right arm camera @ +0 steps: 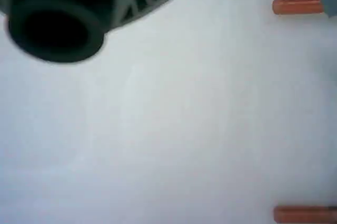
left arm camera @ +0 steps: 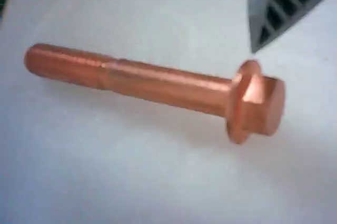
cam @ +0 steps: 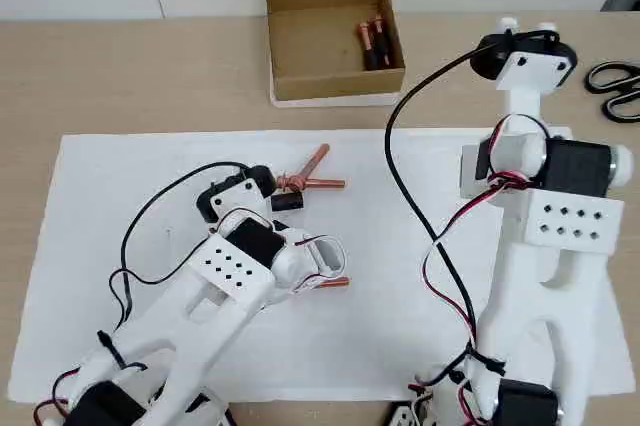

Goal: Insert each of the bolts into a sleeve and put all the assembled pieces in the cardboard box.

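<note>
**Left hand open and empty, right beside a loose bolt**
The bolt lies flat on the white sheet covering the surface, its long axis side to side in the high view. The left arm is far nearer. The right hand, up off the surface, appears to grip a black sleeve.

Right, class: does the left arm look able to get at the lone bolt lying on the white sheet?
Probably yes. The bolt lies flat on the white sheet, apart from the other bolts, right beside the left gripper, with nothing over it.
</note>
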Motion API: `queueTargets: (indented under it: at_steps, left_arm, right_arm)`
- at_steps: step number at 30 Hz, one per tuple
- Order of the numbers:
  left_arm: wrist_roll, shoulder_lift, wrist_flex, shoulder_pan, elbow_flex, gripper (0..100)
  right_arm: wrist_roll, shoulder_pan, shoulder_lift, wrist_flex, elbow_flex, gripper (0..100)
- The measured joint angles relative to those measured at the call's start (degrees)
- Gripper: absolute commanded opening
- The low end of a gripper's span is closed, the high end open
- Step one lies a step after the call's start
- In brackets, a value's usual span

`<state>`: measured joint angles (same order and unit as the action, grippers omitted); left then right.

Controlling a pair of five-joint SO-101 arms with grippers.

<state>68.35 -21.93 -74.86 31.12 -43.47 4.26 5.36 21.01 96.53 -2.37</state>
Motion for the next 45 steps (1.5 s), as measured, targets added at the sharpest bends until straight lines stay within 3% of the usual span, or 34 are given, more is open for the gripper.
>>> queueTargets:
  at_steps: [12,20,26,37,45]
  left_arm:
    - [0.8,0.0,0.0,0.0,0.0,21]
    - [0.8,0.0,-4.7,3.9,3.0,38]
    - [0.8,0.0,-6.8,3.9,4.5,38]
    - [0.8,0.0,9.9,4.1,-5.8,38]
    - [0.9,0.0,14.8,3.0,-9.8,38]
  right_arm:
    - [0.0,0.0,0.0,0.0,0.0,0.4]
    - [0.0,0.0,0.0,0.0,0.0,0.4]
    - [0.0,0.0,0.0,0.0,0.0,0.4]
    - [0.0,0.0,0.0,0.0,0.1,0.4]
    - [0.0,0.0,0.0,0.0,0.1,0.4]
